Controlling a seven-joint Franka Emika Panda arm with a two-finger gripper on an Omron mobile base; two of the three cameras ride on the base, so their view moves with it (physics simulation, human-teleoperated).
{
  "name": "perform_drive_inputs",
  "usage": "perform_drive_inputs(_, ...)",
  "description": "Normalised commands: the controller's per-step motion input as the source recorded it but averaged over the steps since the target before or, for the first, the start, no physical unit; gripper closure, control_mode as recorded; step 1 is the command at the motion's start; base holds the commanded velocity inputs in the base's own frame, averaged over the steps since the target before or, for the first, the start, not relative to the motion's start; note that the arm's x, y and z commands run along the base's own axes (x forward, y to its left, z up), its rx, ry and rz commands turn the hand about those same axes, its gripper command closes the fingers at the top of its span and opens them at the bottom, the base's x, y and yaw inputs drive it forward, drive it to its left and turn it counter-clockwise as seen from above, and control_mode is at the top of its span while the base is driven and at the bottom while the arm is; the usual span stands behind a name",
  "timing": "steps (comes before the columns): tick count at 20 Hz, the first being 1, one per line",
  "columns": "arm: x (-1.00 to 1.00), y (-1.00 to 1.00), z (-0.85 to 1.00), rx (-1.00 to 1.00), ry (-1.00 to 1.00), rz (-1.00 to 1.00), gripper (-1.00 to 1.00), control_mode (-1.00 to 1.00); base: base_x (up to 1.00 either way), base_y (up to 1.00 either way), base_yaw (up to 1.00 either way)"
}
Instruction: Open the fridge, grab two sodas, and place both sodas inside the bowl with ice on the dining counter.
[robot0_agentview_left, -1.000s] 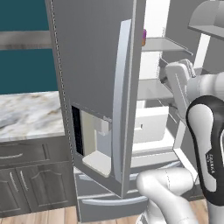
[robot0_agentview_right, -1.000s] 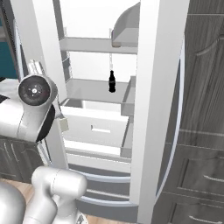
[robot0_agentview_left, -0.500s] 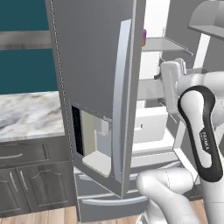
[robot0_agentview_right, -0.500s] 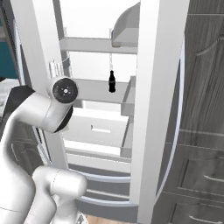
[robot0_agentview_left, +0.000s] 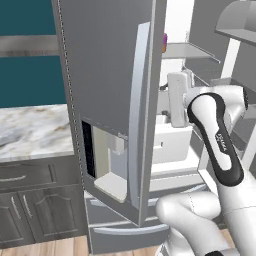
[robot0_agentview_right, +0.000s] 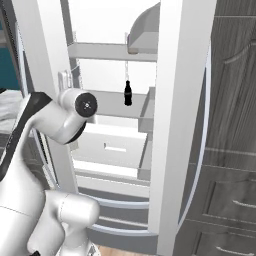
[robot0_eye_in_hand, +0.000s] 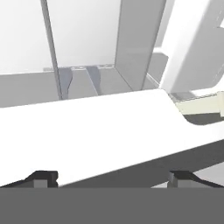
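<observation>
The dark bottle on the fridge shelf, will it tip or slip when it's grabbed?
The bottle looks tall and slim on a small base, so a nudge near its neck would probably tip it. Its glossy round body may slip or roll if it falls. It stands alone on the shelf, so nothing would catch it.

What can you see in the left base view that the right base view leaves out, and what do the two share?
Left base view alone: the fridge door swung open with its long handle and water dispenser, a marble counter over dark cabinets, and a purple can peeking past the door edge on an upper shelf. Right base view alone: a dark bottle standing on a middle shelf. Both share the white fridge interior, its drawer, and the robot arm reaching in.
</observation>
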Motion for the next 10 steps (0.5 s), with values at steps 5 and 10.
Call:
perform_drive_inputs(5,0.14,0.43,-0.01,0.0,0.0,0.13,-1.0,-1.0,0.0,0.0,0.0)
perform_drive_inputs(10,-0.49,0.45,0.0,0.0,-0.03,0.19,-1.0,-1.0,0.0,0.0,0.0)
